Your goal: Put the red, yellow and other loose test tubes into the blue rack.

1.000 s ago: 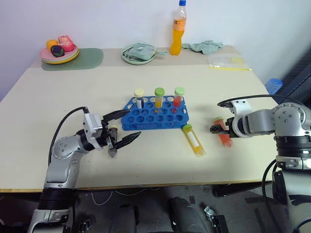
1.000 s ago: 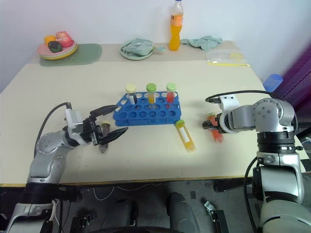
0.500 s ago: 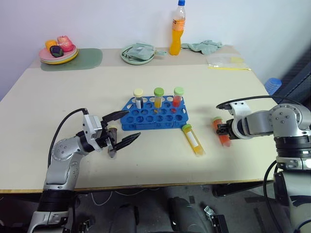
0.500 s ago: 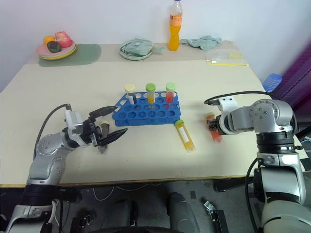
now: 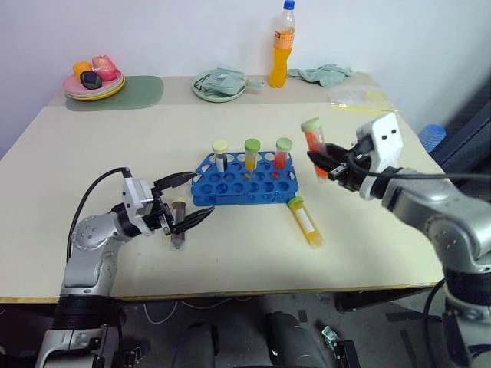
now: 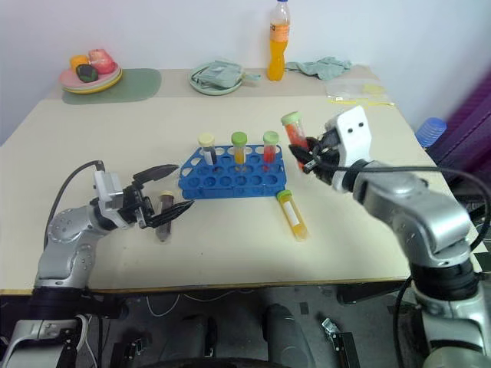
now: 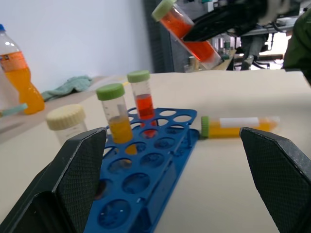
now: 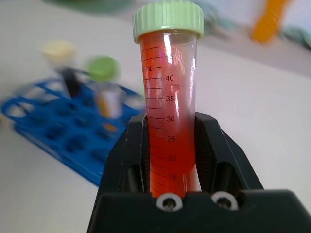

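Note:
The blue rack (image 5: 244, 180) stands mid-table with three capped tubes upright in its back row. My right gripper (image 5: 326, 163) is shut on a red test tube (image 5: 313, 139) with a green cap, held tilted in the air just right of the rack; the right wrist view shows its body clamped between the pads (image 8: 210, 145). A yellow test tube (image 5: 305, 222) lies on the table in front of the rack's right end. My left gripper (image 5: 199, 196) is open beside the rack's left end, its fingers either side of a dark tube (image 5: 178, 230) lying on the table.
Along the far edge stand an orange drink bottle (image 5: 281, 46), a plate with a cloth (image 5: 219, 84), a plate of fruit (image 5: 93, 80) on a green mat, a crumpled cloth (image 5: 326, 73) and a plastic bag (image 5: 357, 98).
My right gripper shut on the red tube that lay on the table, then lifted it up and left towards the rack, turning it nearly upright. The left gripper stayed put.

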You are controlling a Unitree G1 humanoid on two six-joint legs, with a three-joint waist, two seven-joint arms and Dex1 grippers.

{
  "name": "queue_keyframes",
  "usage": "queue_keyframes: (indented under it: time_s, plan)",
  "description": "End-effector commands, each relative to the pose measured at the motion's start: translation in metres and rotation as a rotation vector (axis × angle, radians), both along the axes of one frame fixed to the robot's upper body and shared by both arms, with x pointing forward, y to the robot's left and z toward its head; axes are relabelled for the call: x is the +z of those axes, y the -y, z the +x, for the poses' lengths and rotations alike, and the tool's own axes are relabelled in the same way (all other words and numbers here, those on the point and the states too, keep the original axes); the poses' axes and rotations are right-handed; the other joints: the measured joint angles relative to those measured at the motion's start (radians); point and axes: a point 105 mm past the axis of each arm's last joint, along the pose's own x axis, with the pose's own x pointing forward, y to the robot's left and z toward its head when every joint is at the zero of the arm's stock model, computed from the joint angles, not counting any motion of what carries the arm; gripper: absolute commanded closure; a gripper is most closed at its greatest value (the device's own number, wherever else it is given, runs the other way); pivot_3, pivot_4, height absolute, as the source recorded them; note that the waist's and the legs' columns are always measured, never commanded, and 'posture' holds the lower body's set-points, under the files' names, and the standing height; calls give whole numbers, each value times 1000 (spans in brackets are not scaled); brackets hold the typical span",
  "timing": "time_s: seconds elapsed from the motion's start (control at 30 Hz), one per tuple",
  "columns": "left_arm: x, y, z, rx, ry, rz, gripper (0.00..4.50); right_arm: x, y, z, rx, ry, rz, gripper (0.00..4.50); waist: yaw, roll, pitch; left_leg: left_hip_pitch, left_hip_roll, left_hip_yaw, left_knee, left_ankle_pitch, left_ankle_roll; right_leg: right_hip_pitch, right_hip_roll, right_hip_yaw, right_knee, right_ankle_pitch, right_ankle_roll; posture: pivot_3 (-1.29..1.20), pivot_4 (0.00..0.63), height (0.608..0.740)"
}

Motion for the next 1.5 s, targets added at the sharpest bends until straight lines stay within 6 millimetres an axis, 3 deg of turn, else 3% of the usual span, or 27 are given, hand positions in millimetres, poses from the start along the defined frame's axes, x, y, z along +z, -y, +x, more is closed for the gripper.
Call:
queue_keyframes:
  time_s: [0.03,0.23,0.5,0.77,1.07,1.5]
  plan:
    - [14,-3,1,-1,53,-4,0,17,-13,-9,-10,207,162,3735,-1,0,0,0,0,0,0,0,0,0,0,0,0,0,0,0,150,740]
    - [18,-10,0,12,49,9,0,0,-31,7,-98,323,297,3735,-4,1,0,2,0,1,-1,0,0,0,0,0,1,0,0,0,150,740]
    - [22,-14,-2,20,40,23,0,-48,-62,15,-84,353,235,3735,-3,1,1,2,0,1,-1,0,0,0,0,0,1,-1,-3,0,150,740]
    - [30,-14,-2,16,35,42,0,-71,-51,29,-167,368,220,3735,-4,1,1,3,0,1,-1,0,0,0,0,0,1,-1,-3,0,150,740]
    - [34,-12,-3,12,29,48,0,-76,-35,34,-217,391,208,3735,-4,1,1,3,0,1,-1,0,0,1,0,0,2,-1,-3,0,150,740]
    - [36,-13,-3,6,27,58,0,-76,-55,22,-151,388,235,3735,-5,2,1,3,0,1,-1,0,0,1,0,0,2,-1,-3,0,150,740]
